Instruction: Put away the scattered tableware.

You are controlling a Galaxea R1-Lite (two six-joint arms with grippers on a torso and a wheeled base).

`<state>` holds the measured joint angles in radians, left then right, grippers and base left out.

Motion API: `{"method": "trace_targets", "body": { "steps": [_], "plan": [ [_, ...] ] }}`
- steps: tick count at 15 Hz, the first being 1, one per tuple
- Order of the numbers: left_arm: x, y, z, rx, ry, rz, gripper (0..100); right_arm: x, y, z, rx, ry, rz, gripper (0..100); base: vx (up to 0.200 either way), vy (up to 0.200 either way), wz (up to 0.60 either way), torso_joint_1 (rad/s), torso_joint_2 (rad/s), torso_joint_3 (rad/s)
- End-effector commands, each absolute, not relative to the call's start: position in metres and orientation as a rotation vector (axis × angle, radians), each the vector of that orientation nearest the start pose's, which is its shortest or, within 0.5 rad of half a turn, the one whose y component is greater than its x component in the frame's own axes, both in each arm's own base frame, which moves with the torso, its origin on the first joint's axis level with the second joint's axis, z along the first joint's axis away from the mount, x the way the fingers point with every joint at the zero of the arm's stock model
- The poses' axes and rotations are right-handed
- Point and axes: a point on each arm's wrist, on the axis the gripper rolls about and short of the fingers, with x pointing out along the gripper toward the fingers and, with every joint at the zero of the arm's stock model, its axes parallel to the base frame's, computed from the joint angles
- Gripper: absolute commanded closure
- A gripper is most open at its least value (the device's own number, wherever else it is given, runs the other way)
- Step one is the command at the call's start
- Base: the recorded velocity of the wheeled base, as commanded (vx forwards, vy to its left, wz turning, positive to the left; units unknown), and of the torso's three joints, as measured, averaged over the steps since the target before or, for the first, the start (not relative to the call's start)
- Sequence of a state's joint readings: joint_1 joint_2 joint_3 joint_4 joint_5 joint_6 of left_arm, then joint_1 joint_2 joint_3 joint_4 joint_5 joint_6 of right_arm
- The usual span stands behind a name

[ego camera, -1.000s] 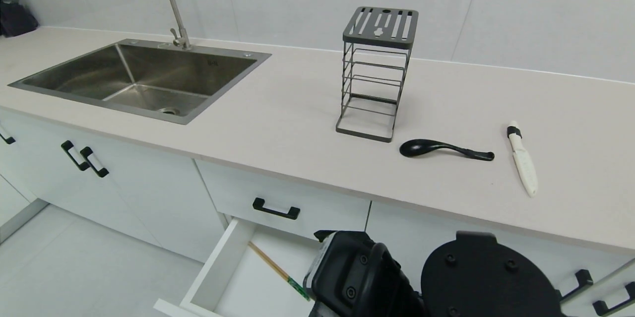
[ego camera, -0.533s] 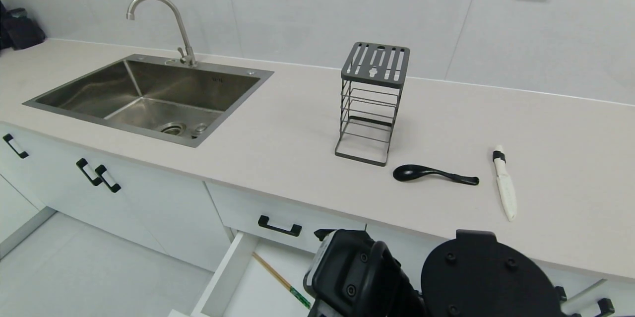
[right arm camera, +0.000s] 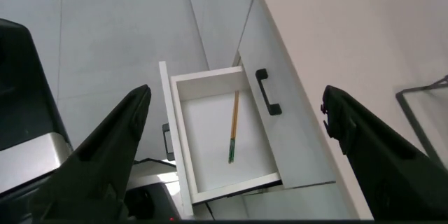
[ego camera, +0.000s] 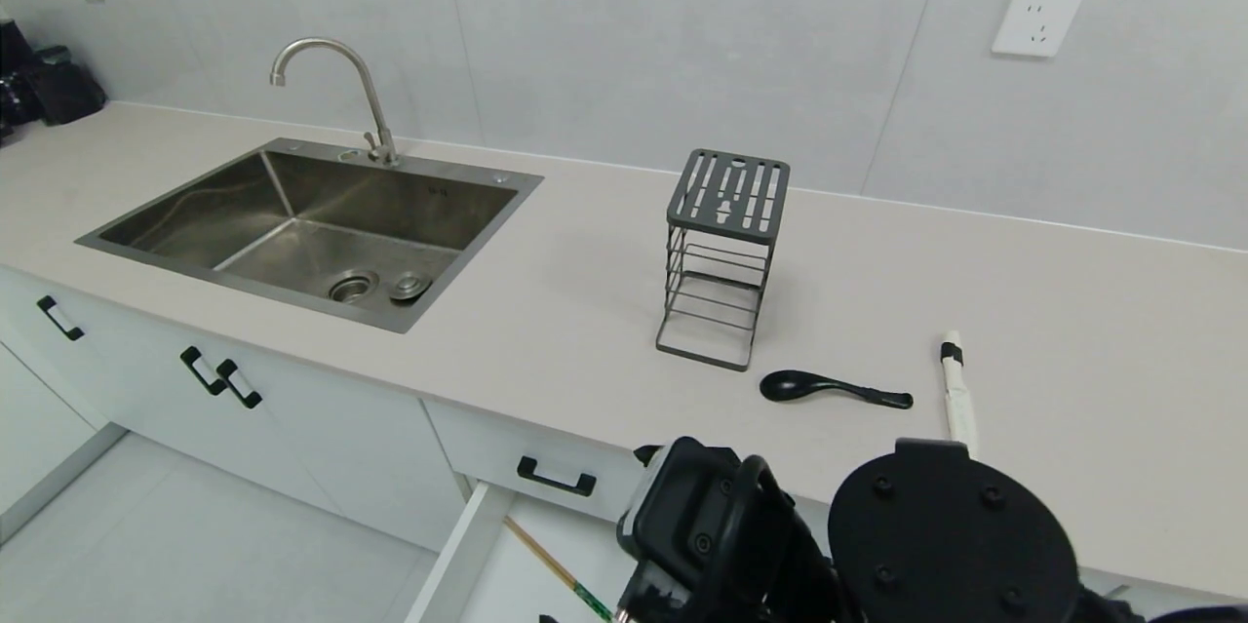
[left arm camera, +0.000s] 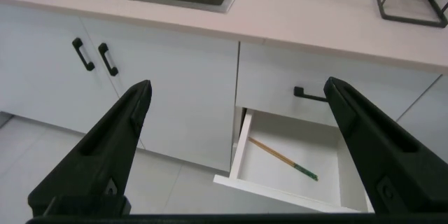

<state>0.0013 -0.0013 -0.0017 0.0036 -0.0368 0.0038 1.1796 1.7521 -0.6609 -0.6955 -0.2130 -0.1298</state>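
Head camera has moved: the whole view shifted, nothing on the counter (ego camera: 585,311) itself moved. Drawer (left arm camera: 241,154) below the front edge stands open. Rack (ego camera: 723,257) stands mid-counter. White knife (ego camera: 958,399) and black spoon (ego camera: 834,390) lie near the front edge toward the right end, untouched. A pair of chopsticks lies in the drawer. My left tool (left arm camera: 238,84) and right tool (right arm camera: 236,92) are spread wide, empty, facing the drawer. Spoon and knife likely still need stowing.

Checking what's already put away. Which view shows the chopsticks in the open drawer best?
The right wrist view: looking down into the drawer, it shows the chopsticks whole. The left wrist view shows them whole too, at a slant; the head view catches part.
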Motion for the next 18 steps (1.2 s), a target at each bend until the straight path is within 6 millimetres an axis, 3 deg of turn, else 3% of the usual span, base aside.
{"method": "trace_targets", "body": {
  "steps": [1,8,10,12,13,16,18],
  "plan": [
    [-0.023,-0.001,0.075,0.003,0.003,-0.035,0,0.126,0.261,0.127,-0.394,0.292,0.939,0,0.0,0.0,0.0,0.163,-0.36,-0.168],
    [-0.023,-0.001,0.075,0.005,0.003,-0.035,0,0.133,0.214,0.089,-0.411,0.385,0.871,0,0.0,0.0,0.0,0.015,-0.03,-0.015],
    [-0.023,-0.001,0.075,0.003,0.003,-0.035,0,0.153,0.188,0.1,-0.355,0.374,0.747,0,0.0,0.0,0.0,0.0,0.0,0.0],
    [-0.023,-0.001,0.075,0.003,0.003,-0.035,0,0.157,0.171,0.104,-0.324,0.375,0.686,0,0.0,0.0,0.0,0.0,0.0,0.0],
    [-0.023,-0.001,0.075,0.003,0.003,-0.035,0,0.158,0.146,0.102,-0.311,0.403,0.616,0,0.0,0.0,0.0,0.0,0.0,0.0],
    [-0.023,-0.001,0.075,0.003,0.003,-0.035,0,0.173,0.128,0.103,-0.279,0.415,0.527,0,0.0,0.0,0.0,0.0,0.0,0.0],
    [-0.023,-0.001,0.075,0.003,0.003,-0.035,0,0.195,0.11,0.108,-0.242,0.433,0.441,0,0.0,0.0,0.0,0.0,0.0,0.0]
  ]
}}
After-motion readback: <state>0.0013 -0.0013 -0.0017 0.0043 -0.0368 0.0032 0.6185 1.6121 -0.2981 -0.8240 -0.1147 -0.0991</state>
